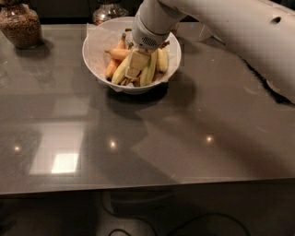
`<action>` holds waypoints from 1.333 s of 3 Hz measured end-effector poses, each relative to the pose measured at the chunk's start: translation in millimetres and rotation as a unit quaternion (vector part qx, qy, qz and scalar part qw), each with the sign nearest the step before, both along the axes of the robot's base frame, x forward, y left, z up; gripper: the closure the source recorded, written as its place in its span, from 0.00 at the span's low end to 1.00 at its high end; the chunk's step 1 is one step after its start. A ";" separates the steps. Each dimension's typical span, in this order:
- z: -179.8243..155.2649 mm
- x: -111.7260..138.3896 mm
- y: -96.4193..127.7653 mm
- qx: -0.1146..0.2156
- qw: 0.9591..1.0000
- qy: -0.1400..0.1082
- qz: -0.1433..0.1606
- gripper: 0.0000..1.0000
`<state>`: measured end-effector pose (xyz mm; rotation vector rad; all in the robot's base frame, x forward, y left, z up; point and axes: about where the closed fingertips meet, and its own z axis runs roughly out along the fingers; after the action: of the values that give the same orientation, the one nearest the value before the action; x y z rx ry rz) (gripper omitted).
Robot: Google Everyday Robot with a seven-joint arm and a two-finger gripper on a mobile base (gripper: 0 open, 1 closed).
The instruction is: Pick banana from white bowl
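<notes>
Locate the white bowl (pixel 132 88) in the upper centre of the frame, standing on the glossy grey bench (pixel 161 138). Note the crinkled paper lining (pixel 99 39) inside it, rising above the rim at the upper left.

Find the banana (pixel 120 73) near the middle of the bowl: pale yellow-green, lying slantwise from lower left to upper right, upper end hidden beneath the pincer. Identify the shorter green-yellow bananas (pixel 150 70) just to the right, lying side by side and touching. Identify the small orange bananas (pixel 117 54) at the left side of the bowl, resting against the lining.

Find the pincer (pixel 137 64) lowered into the bowl from above, beige tip set among the fruit near the centre, directly beside the banana. Cannot tell the state of the pincer: wide, narrow or gripping. Cannot tell contact with the banana either.

Trace the white arm (pixel 221 27) from the pincer upward and to the right, covering the far rim of the bowl and filling the upper right corner of the frame.

Note a jar of brown grains (pixel 20 25) in the upper left corner, on the bench, well apart from the bowl. Note a second glass jar (pixel 107 10) at the top edge, just behind the bowl.
</notes>
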<state>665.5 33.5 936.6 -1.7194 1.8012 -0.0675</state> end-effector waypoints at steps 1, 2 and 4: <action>-5.4 11.6 -5.0 -0.020 1.000 -0.010 -0.012 0.25; -10.5 17.6 -8.8 -0.042 0.999 -0.014 -0.018 0.34; -6.1 16.6 -8.1 -0.062 0.998 -0.022 -0.017 0.76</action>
<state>682.1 25.5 930.5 -1.7582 1.8283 -0.2330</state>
